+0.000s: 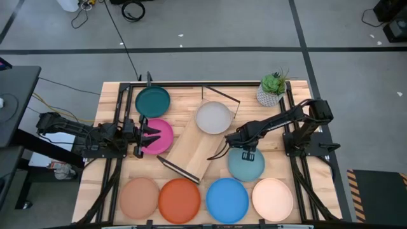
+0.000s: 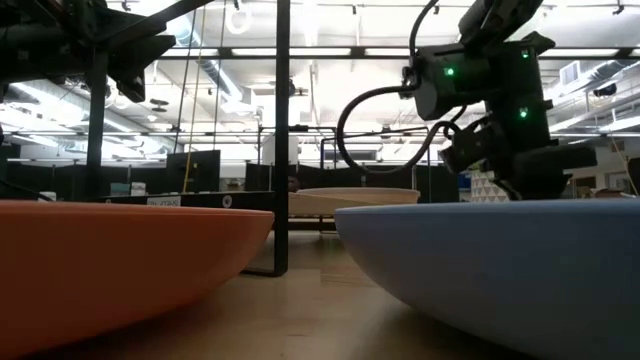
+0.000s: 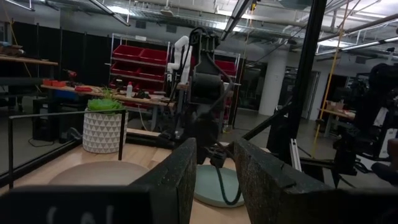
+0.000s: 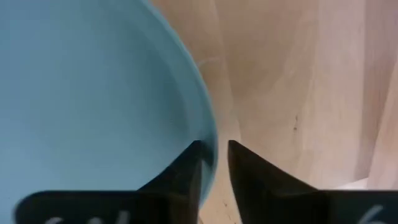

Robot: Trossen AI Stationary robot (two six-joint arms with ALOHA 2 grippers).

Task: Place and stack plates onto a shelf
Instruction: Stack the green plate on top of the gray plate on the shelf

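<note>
My right gripper [image 1: 245,152] points down at the far-left rim of the light blue plate [image 1: 248,164], which lies flat on the table, and is closing on it [image 4: 214,149]. My left gripper [image 1: 154,135] hovers open above the magenta plate [image 1: 164,137], fingers level and pointing toward the table's right [image 3: 216,162]. The shelf [image 1: 197,149], a light board on black legs, stands slantwise mid-table. A grey plate [image 1: 213,117] lies on its far end. The teal plate [image 1: 152,100] lies far left. Tan [image 1: 140,197], orange [image 1: 179,200], blue [image 1: 227,200] and cream [image 1: 272,198] plates line the near edge. My right gripper comes from above, pointing down, at the light blue plate's rim [image 4: 213,134] on the side toward the shelf. One finger [image 4: 189,168] stands inside the plate and the other [image 4: 249,171] outside, with the rim between them. The plate still lies flat on the table.
A small white pot with a green plant [image 1: 272,89] stands at the far right corner. The shelf's black legs [image 1: 222,95] jut out beside the grey plate. In the low view the orange plate [image 2: 120,260] and blue plate [image 2: 500,260] fill the foreground.
</note>
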